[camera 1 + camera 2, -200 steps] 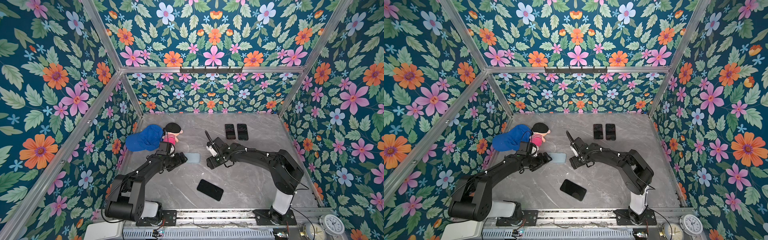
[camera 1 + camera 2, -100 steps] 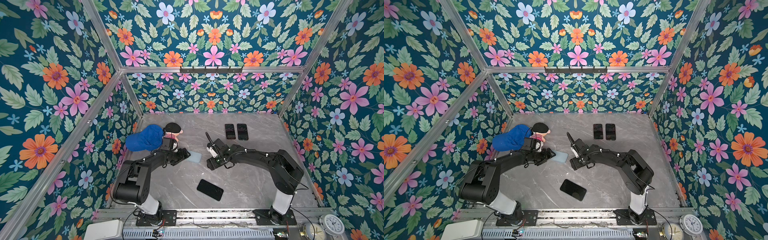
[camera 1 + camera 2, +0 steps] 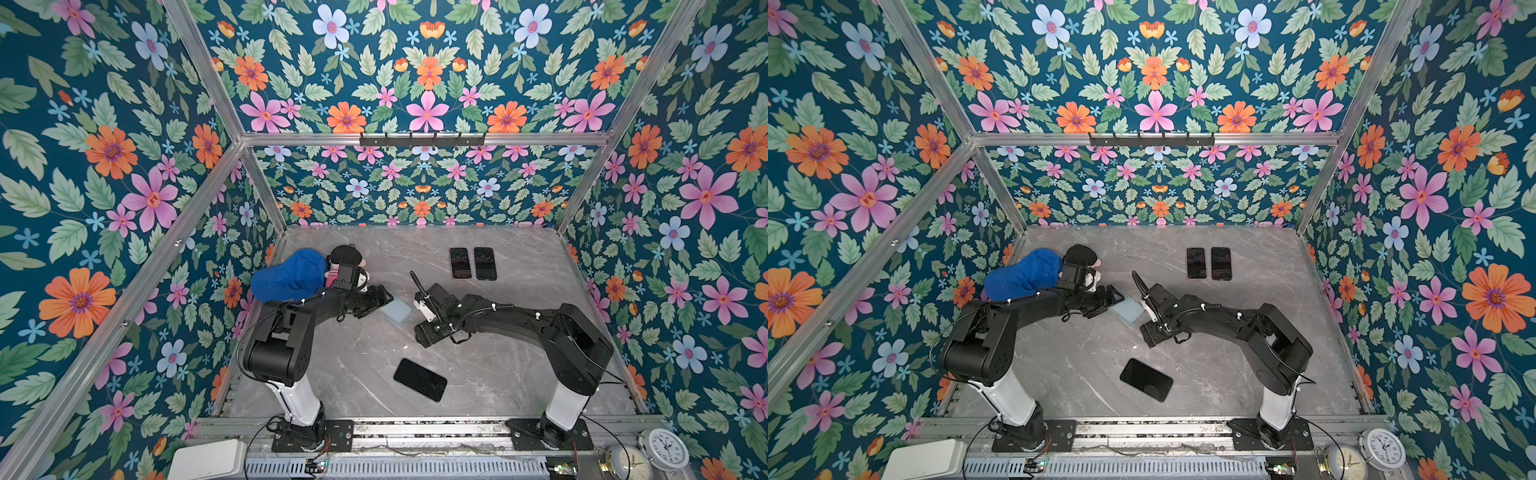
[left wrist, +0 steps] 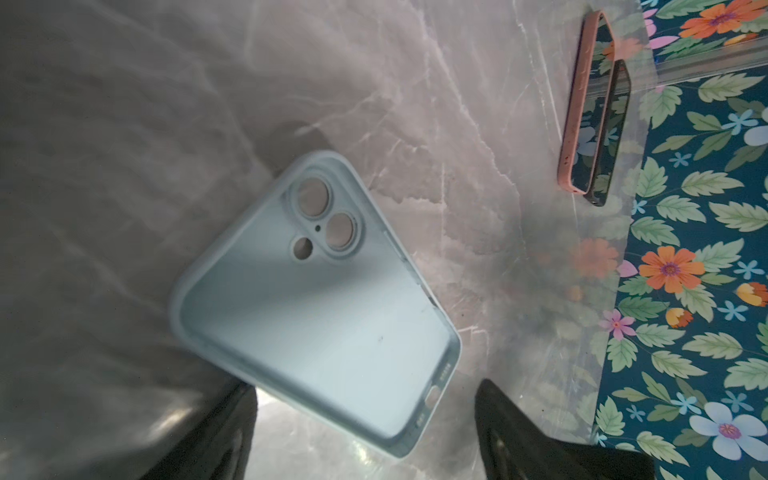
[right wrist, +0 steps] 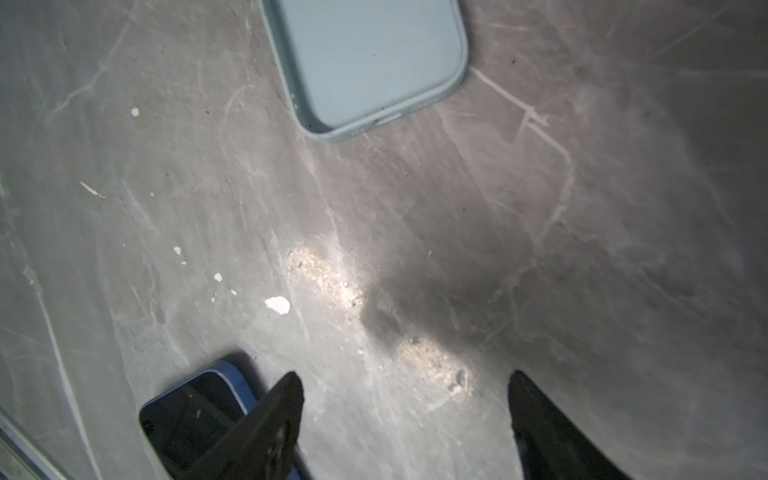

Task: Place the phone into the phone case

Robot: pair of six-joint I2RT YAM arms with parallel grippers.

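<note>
The light blue phone case (image 3: 397, 310) (image 3: 1128, 310) lies hollow side up mid-table. My left gripper (image 3: 383, 297) (image 3: 1115, 297) is at its left end. In the left wrist view the case (image 4: 316, 299) has its port end between the spread fingers (image 4: 224, 432), so the left gripper (image 4: 365, 415) is open. The black phone (image 3: 419, 379) (image 3: 1146, 379) lies flat nearer the front. My right gripper (image 3: 426, 334) (image 5: 405, 399) hangs open over bare table between case (image 5: 374, 62) and phone (image 5: 187, 419), holding nothing. One finger (image 5: 274, 424) hides part of the phone.
Two cased phones (image 3: 460, 263) (image 3: 485, 263) lie side by side at the back, the pink-edged one (image 4: 582, 104) also in the left wrist view. A blue cap (image 3: 289, 280) and a doll (image 3: 347, 257) sit at the back left, right behind my left arm. Floral walls enclose the table.
My left gripper has moved right up to the case, so that the case's end now lies between its fingers, and the case has shifted slightly right. The right arm has moved slightly toward the front.
</note>
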